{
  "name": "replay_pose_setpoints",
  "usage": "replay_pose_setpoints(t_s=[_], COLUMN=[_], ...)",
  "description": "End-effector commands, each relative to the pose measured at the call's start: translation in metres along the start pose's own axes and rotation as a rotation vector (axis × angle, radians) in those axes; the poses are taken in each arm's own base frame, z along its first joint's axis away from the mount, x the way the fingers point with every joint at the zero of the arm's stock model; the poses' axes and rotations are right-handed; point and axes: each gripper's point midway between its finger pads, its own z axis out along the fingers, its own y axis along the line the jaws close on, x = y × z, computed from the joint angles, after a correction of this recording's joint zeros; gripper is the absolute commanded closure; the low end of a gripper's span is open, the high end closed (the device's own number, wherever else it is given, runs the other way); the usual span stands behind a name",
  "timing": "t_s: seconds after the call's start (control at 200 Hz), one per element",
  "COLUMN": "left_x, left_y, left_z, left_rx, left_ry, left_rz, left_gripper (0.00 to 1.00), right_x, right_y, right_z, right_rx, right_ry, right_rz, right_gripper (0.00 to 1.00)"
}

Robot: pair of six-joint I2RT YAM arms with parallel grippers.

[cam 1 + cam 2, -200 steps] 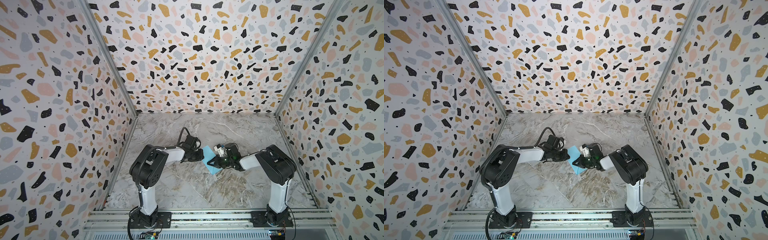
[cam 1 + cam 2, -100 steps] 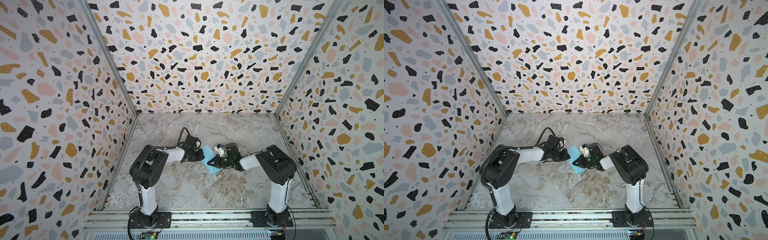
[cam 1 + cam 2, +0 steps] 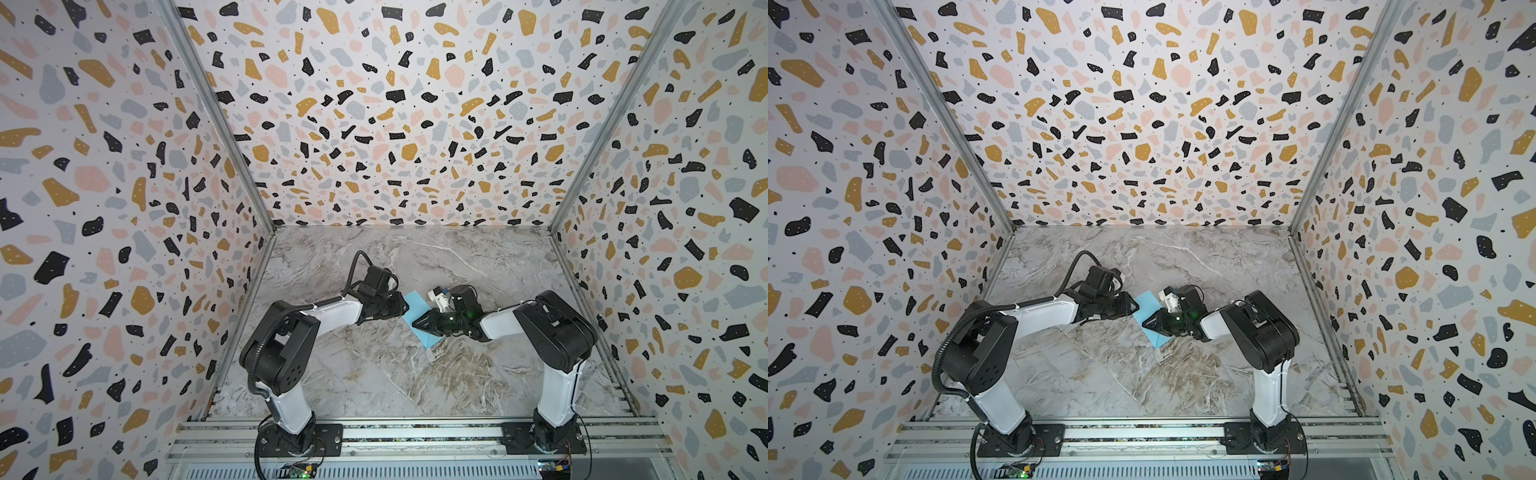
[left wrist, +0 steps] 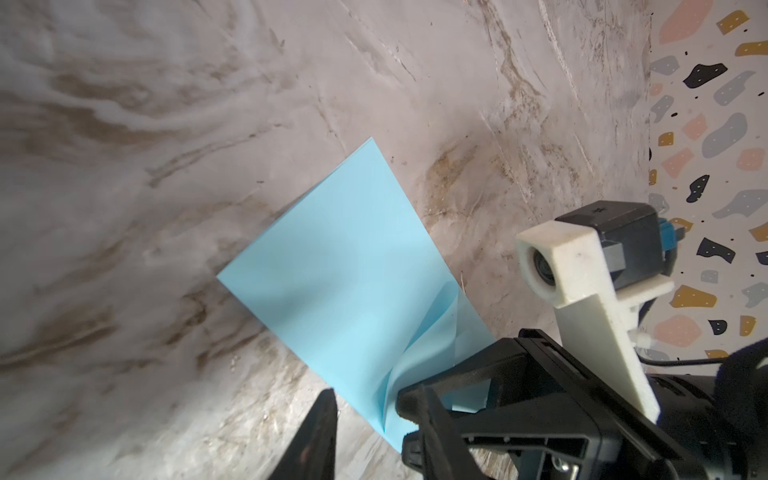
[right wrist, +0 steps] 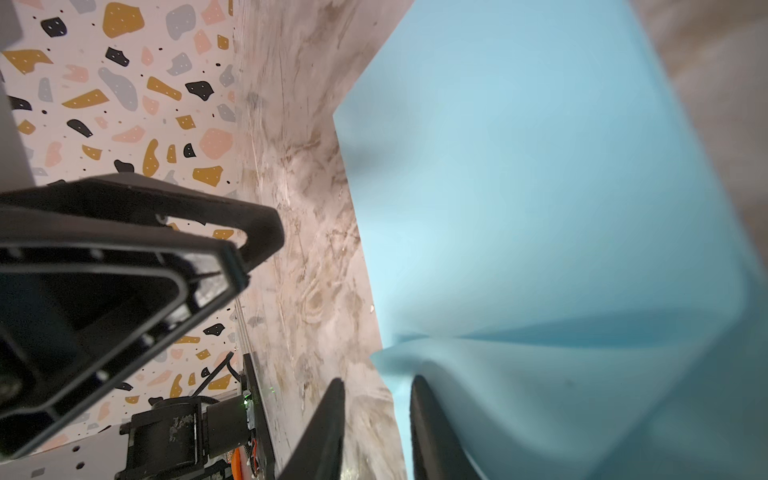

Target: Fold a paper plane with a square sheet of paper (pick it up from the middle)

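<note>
Light-blue paper sheet (image 3: 419, 308), folded, on bench (image 3: 374, 374) centre; one edge buckled up. Right gripper (image 5: 378, 379) slightly parted astride that edge, no pinch. Left gripper (image 3: 404, 307) part open, visible finger (image 4: 322, 415) clear of sheet, holding nothing.

Stereo head: high over my base rail (image 3: 415, 434), looking down and forward; both top views share the whole marble table (image 3: 374, 374). Wrist cameras (image 4: 544, 266): close, low over that table, facing each other across the square sheet of paper (image 4: 345, 266).
</note>
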Motion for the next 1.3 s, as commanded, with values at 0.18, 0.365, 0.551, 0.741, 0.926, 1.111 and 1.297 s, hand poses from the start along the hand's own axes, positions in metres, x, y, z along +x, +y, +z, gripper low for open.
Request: replay_pose_setpoints(t_s=[0.18, 0.365, 0.551, 0.741, 0.926, 1.111, 1.297], left_x=[0.013, 0.029, 0.041, 0.046, 0.049, 0.056, 0.062], left_y=[-0.019, -0.029, -0.025, -0.016, -0.004, 0.012, 0.022], left_z=[-0.001, 0.012, 0.025, 0.034, 0.039, 0.043, 0.042], left_rx=[0.062, 0.085, 0.066, 0.031, -0.018, -0.079, -0.121], left_ry=[0.009, 0.056, 0.098, 0.122, 0.134, 0.153, 0.173], left_rz=[0.036, 0.063, 0.071, 0.076, 0.084, 0.090, 0.098], left_gripper=[0.81, 0.91, 0.97, 1.00, 1.00, 1.00, 1.00], right_x=[0.015, 0.016, 0.016, 0.017, 0.016, 0.011, -0.001], right_y=[-0.033, -0.037, -0.037, -0.036, -0.035, -0.026, 0.003], right_z=[-0.004, -0.003, -0.003, -0.003, -0.004, -0.004, -0.013], right_rx=[0.142, 0.159, 0.162, 0.158, 0.155, 0.129, 0.044], right_ry=[0.030, 0.036, 0.036, 0.040, 0.038, 0.032, 0.018], right_rz=[0.058, 0.062, 0.060, 0.061, 0.059, 0.044, -0.016], right_gripper=[0.93, 1.00, 1.00, 1.00, 1.00, 1.00, 0.99])
